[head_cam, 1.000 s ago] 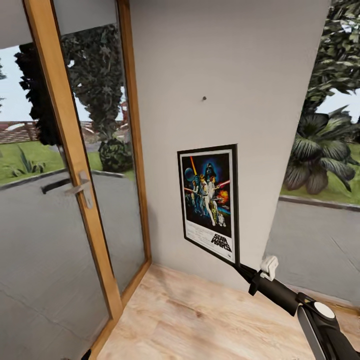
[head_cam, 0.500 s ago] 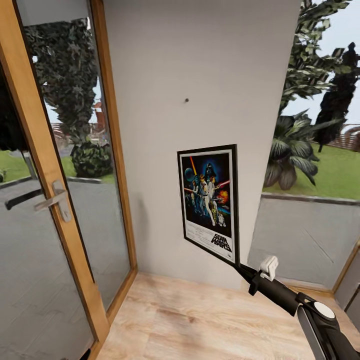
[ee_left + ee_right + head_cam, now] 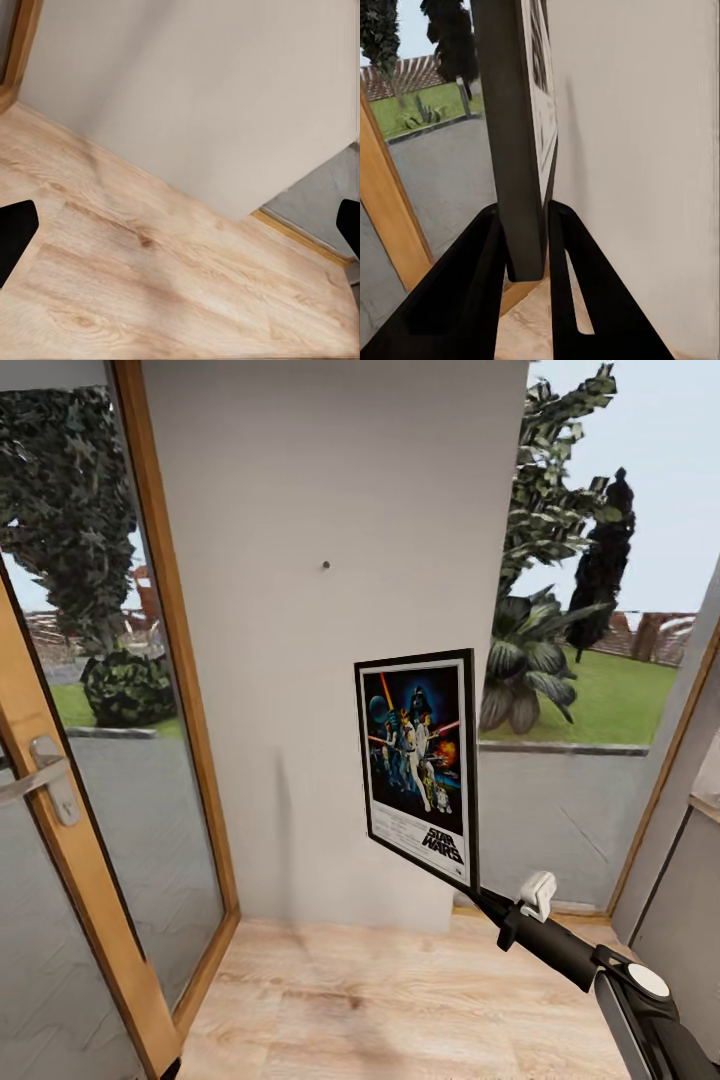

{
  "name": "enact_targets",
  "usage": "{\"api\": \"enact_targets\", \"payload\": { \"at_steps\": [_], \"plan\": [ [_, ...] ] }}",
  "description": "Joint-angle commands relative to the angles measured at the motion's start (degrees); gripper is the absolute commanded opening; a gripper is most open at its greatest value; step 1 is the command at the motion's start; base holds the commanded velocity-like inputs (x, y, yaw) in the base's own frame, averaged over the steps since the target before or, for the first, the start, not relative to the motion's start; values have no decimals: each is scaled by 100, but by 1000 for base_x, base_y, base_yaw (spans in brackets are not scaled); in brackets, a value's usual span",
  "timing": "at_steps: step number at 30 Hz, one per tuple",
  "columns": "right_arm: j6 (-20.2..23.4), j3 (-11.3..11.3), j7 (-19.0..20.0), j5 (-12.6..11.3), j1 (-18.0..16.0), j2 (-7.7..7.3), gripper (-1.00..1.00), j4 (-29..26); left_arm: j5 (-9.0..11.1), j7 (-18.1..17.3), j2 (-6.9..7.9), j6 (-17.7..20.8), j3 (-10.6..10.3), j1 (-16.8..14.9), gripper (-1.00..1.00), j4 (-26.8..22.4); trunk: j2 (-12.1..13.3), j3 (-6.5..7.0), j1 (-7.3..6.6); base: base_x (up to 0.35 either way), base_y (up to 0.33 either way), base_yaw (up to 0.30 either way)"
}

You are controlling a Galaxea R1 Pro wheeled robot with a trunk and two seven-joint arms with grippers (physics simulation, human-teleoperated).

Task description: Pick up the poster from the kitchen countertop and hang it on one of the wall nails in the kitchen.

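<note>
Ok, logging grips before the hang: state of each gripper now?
Left gripper: open, holding nothing.
Right gripper: closed on the poster, at its lower corner.

The right arm (image 3: 600,970) was a slim black tube widening into a grey-and-black link capped by a white round disc; a small white boxy block sat on top near the wrist; the right gripper (image 3: 526,247) had two matte black fingers (image 3: 472,292), broad at the base and tapering to the tips, one with a narrow slot; the left gripper's black fingertips (image 3: 15,236) were blunt and plain.
</note>
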Motion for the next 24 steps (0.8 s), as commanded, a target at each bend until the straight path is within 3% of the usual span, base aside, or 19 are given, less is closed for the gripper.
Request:
{"api": "enact_targets", "payload": {
  "at_steps": [1, 24],
  "plan": [
    [56, -3, 37, -56, -3, 1, -100, 4, 60, -17, 4, -19, -46, -3, 100, -3, -4, -1, 2, 0, 0, -110],
    [69, 7, 50, -60, -3, -5, -100, -19, 60, -17, -1, -25, -59, -3, 100, -3, -4, 3, 2, 0, 0, -13]
  ]
}}
